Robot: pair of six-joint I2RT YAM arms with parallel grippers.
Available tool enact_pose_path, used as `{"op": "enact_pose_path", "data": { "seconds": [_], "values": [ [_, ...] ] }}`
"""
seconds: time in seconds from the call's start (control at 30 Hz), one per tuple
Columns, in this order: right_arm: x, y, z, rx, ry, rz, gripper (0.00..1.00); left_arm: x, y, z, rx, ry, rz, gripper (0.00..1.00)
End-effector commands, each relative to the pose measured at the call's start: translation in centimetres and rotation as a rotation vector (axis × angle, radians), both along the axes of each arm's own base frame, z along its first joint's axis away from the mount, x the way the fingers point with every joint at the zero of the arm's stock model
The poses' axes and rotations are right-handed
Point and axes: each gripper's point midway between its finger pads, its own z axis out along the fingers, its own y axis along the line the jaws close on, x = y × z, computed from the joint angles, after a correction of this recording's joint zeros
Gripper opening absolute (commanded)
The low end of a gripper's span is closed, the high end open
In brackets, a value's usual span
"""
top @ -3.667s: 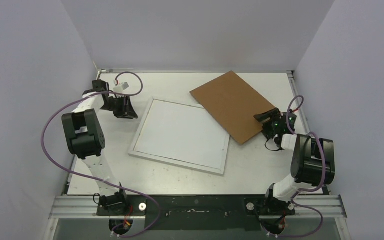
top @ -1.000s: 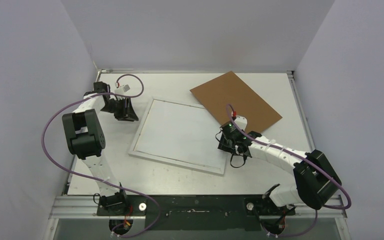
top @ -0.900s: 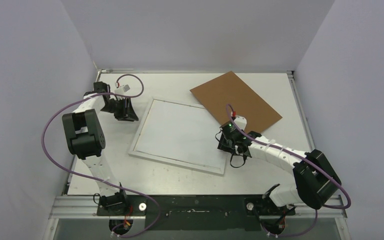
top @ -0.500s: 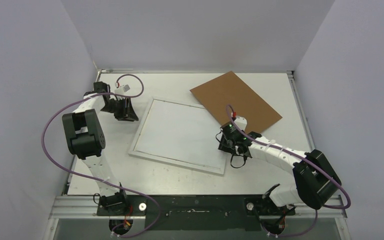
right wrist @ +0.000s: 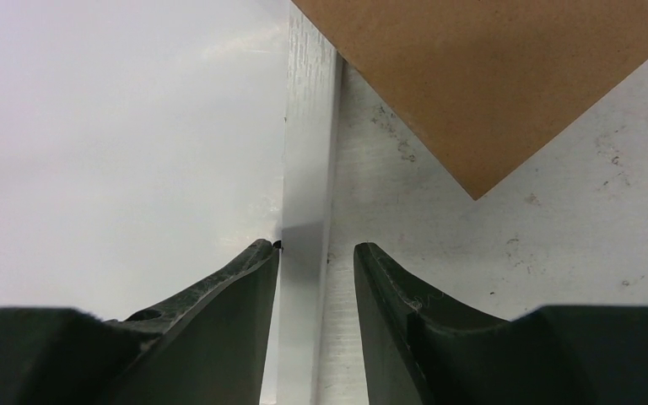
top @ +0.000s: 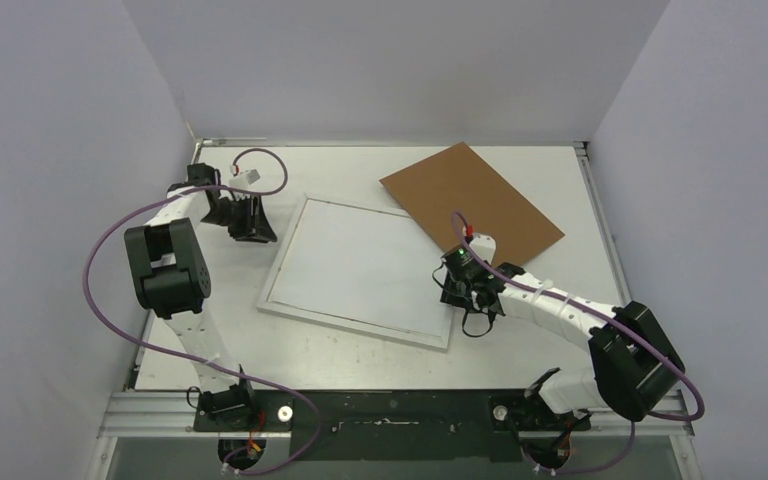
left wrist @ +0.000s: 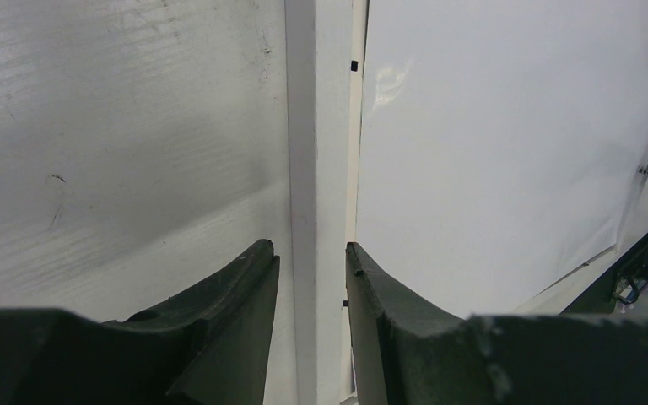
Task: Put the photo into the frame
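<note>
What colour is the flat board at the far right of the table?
Plain brown; the backing board shows best in the top external view.

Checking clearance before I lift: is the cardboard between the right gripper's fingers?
No: the right gripper straddles the frame's rail, and the cardboard lies ahead, clear of it.

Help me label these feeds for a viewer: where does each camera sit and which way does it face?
Top: fixed above and behind the robot, facing down at the table; shows left arm, right arm, left gripper, right gripper.
Left wrist: on the left arm, facing past its fingers at the frame's left side.
Right wrist: on the right arm, facing past its fingers at the frame's right side and the cardboard.
Shared: both wrist views show the frame.
</note>
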Motion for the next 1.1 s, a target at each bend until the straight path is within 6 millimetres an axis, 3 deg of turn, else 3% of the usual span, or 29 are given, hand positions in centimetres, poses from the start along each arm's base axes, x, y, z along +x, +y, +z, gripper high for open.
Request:
{"op": "enact_pose_path", "data": {
  "seconds": [0.0,0.27,0.73,1.07],
  "values": [
    [1.3,0.9,1.8,0.032,-0.07,0.012,0.4,0.1,-0.3,1.4,-0.002,-0.04,-0.013,0.33],
    [1.5,2.0,1.1,0.069,-0.071,0.038,0.4,0.0,-0.3,1.3,-0.002,-0.035,-0.014,0.33],
    [0.6,1.1,0.2,0.035,-0.036,0.029,0.4,-0.1,-0.4,1.1,-0.008,-0.026,-0.011,0.33],
    [0.2,1.0,-0.6,0.037,-0.018,0.033,0.35,0.0,-0.3,1.2,-0.005,-0.028,-0.012,0.33]
  ]
}}
